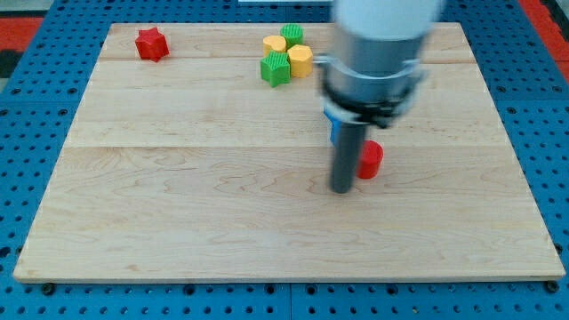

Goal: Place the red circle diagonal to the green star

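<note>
The red circle [372, 160] lies right of the board's middle, partly hidden by my rod. My tip [341, 189] rests on the board just left of the red circle and slightly below it, touching or nearly touching its left side. The green star [276, 68] sits near the view's top, in a tight cluster of blocks well up and left of the red circle.
The cluster also holds a second green block [292, 36] and two yellow blocks [275, 44] [300, 60]. A red star [152, 44] sits at the top left. A blue block [331, 127] shows as a sliver behind the arm. The wooden board [178, 213] lies on a blue pegboard.
</note>
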You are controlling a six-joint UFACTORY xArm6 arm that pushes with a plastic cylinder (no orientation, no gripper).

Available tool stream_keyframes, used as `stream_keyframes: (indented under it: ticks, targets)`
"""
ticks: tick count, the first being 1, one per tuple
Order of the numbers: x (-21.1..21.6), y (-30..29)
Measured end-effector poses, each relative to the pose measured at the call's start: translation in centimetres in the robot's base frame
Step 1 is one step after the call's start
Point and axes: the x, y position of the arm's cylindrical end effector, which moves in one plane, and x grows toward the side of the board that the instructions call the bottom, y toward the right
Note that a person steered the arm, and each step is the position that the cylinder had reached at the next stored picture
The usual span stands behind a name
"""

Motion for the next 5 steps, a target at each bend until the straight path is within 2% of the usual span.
stream_keyframes:
  ticks: [1,2,3,4,5]
  targets:
    - [3.6,3.6]
    - [5.3,7.4]
    - [0.6,11.2]
    - [-2.8,9.9]
    - [-2.8,3.3]
